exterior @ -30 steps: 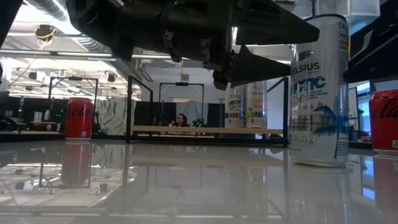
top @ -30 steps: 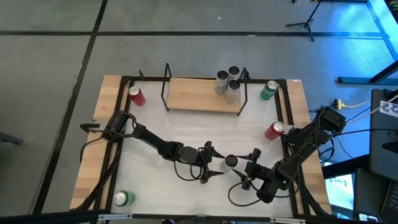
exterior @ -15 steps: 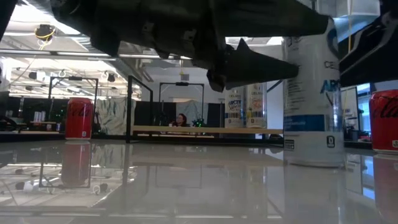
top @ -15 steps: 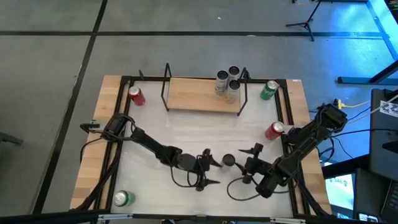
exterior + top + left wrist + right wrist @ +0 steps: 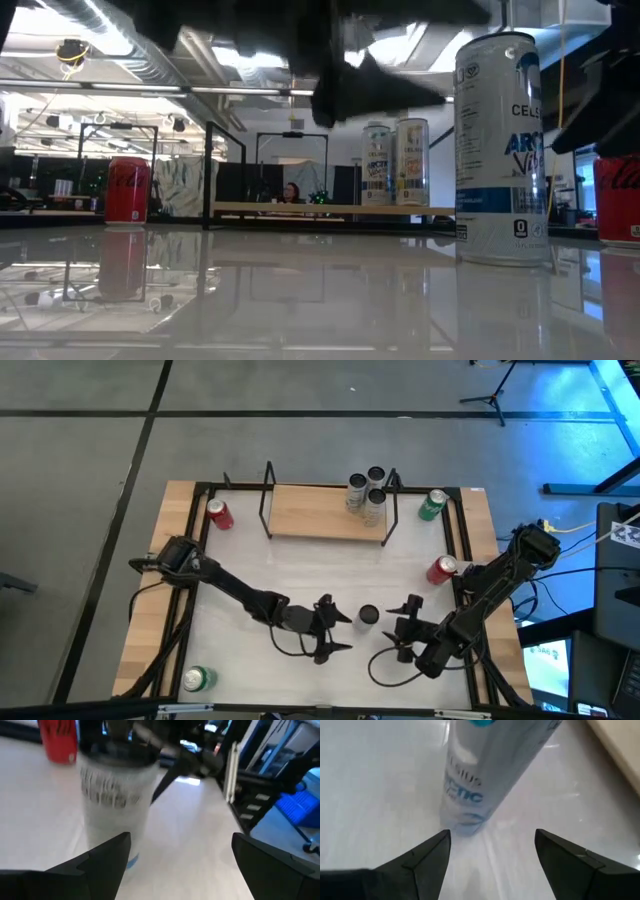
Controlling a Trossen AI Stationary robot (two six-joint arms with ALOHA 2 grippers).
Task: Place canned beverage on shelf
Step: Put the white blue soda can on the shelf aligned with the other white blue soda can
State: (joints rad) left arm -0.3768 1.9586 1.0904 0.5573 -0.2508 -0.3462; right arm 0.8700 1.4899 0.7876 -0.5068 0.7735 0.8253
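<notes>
1. Tall white-and-blue drink can (image 5: 368,616) stands upright on white tabletop (image 5: 300,570), between both grippers, well short of light-wood, black-framed shelf (image 5: 322,512).
2. Left gripper (image 5: 335,632): jaws wide, empty, just beside can.
3. Right gripper (image 5: 405,622): jaws wide, empty, facing can.
4. Advice: centre 1 gripper on can, grip mid-body, lift vertically, avoid the 3 shelved cans (image 5: 367,491).
</notes>
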